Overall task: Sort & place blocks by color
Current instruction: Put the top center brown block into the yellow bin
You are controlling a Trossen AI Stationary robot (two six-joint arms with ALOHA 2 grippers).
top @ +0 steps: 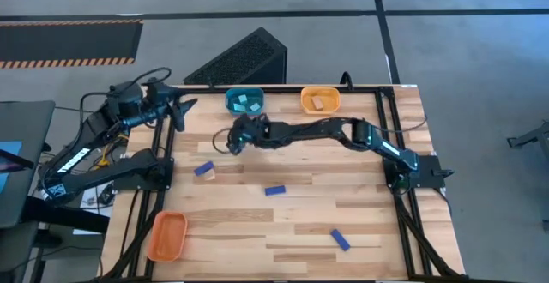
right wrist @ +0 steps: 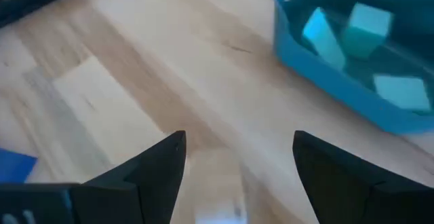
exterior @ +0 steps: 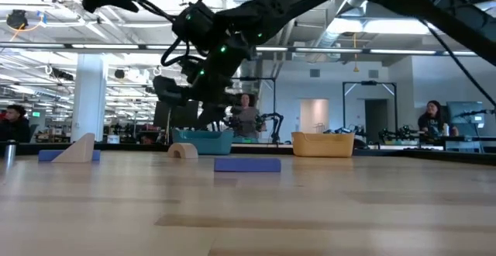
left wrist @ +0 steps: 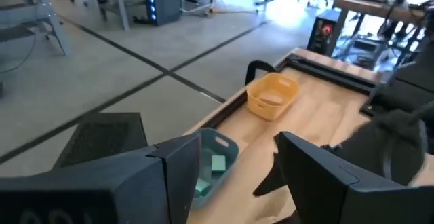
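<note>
My right gripper [top: 230, 140] reaches across to the back left of the table, in front of the teal tray [top: 244, 101], and stands open. In the right wrist view a pale tan wood block [right wrist: 218, 176] lies low between its open fingers [right wrist: 163, 166], untouched as far as I can see. The teal tray [right wrist: 319, 68] holds three cyan blocks [right wrist: 366, 27]. A tan block [top: 318, 103] lies in the back orange tray [top: 320, 99]. Dark blue blocks lie at left [top: 204, 170], centre [top: 274, 190] and front right [top: 340, 240]. My left gripper [top: 187, 105] waits open at the back left corner.
A second orange tray [top: 167, 236] sits at the front left corner. In the low view a tan wedge [exterior: 77, 149] stands by a blue block [exterior: 50, 155], and a tan arch [exterior: 183, 150] sits before the teal tray. People stand in the room behind.
</note>
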